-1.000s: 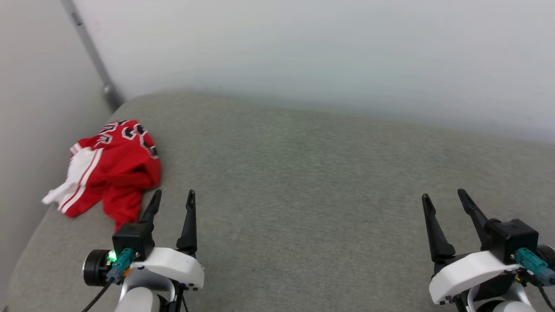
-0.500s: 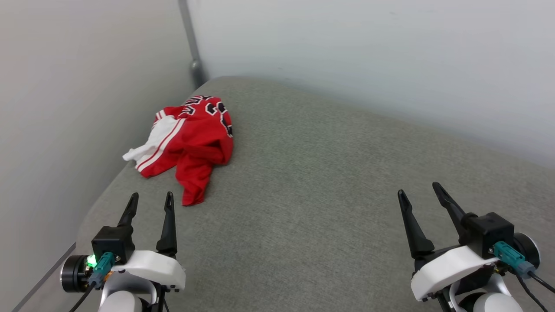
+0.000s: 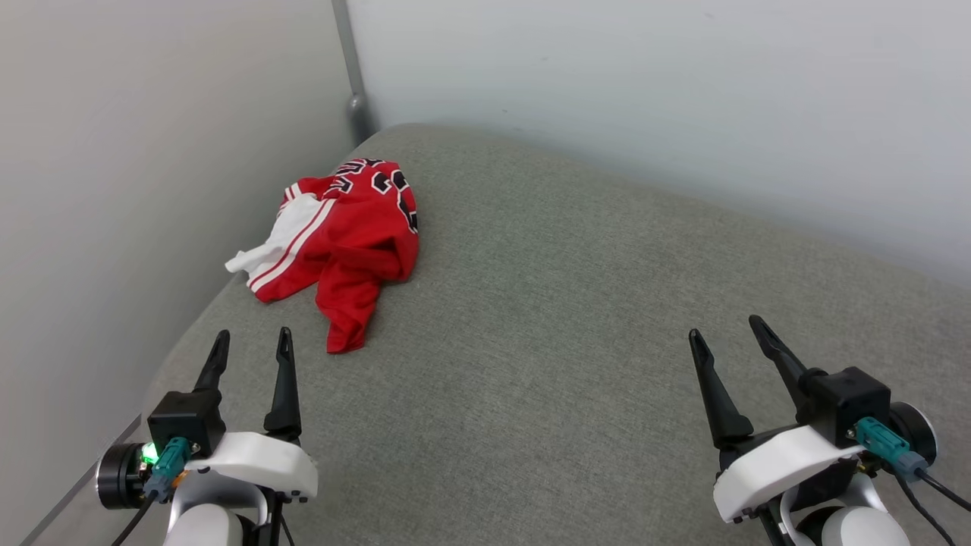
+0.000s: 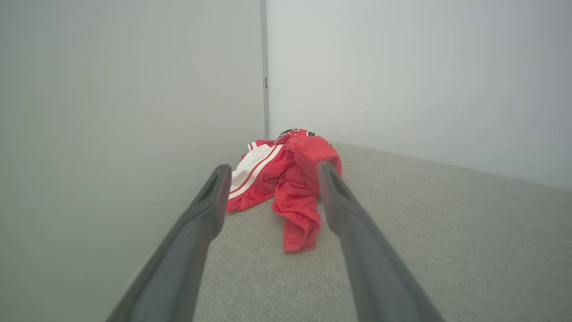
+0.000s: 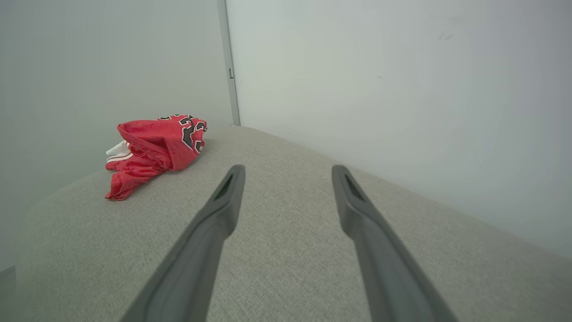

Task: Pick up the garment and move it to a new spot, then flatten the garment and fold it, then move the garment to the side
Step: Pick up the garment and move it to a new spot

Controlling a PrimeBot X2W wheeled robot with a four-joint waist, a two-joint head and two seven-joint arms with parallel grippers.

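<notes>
The garment [image 3: 341, 235] is a red shirt with a white striped sleeve and black lettering, crumpled in a heap near the far left corner of the grey cushioned surface [image 3: 569, 318]. It also lies straight ahead of the fingers in the left wrist view as the garment [image 4: 290, 188], and at the left of the right wrist view as the garment [image 5: 156, 147]. My left gripper [image 3: 252, 340] stands open just short of the shirt's near tail, touching nothing. At the lower right, far from the shirt, my right gripper [image 3: 727, 327] is open and holds nothing.
Pale walls [image 3: 645, 91] close off the surface behind and on the left, meeting at a corner with a grey vertical strip [image 3: 353, 68]. The surface's left edge [image 3: 174, 349] runs close beside my left gripper. Broad grey fabric stretches between the two grippers.
The head camera has swung left, so the shirt now sits nearer the picture's middle. Both grippers stay open, and the shirt lies in the same heap.
</notes>
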